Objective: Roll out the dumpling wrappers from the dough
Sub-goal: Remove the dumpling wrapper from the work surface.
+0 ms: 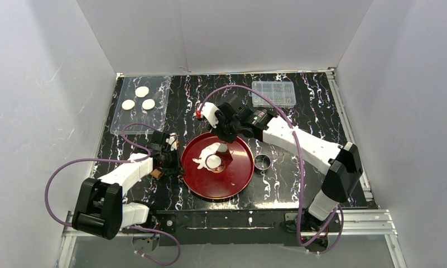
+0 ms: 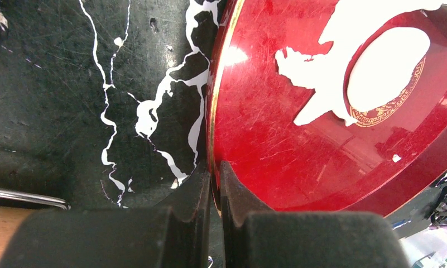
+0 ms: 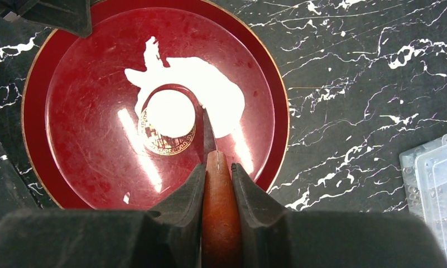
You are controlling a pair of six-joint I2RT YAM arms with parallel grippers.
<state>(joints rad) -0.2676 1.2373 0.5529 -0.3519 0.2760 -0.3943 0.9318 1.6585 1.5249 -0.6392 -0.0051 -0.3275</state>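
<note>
Dough [image 3: 221,95] just past my right gripper [image 3: 217,167], which squeezes the knife [image 3: 220,223], has one round [image 3: 168,114] cut out. Three wrappers [image 1: 142,91] lie done. My left gripper [image 2: 214,173] pinches the plate [image 2: 254,139].

left pincer [image 2: 214,170] — clamped, arm folded low | right pincer [image 3: 216,170] — clamped, arm stretched forward, wrist pitched down

Robot lab booth: white panel walls [image 1: 221,33], black marbled table [image 1: 332,100], aluminium frame [image 1: 371,218].

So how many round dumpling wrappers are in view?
4 wrappers: three on the clear tray at far left, one cut out on the red plate, ringed by leftover dough.
</note>
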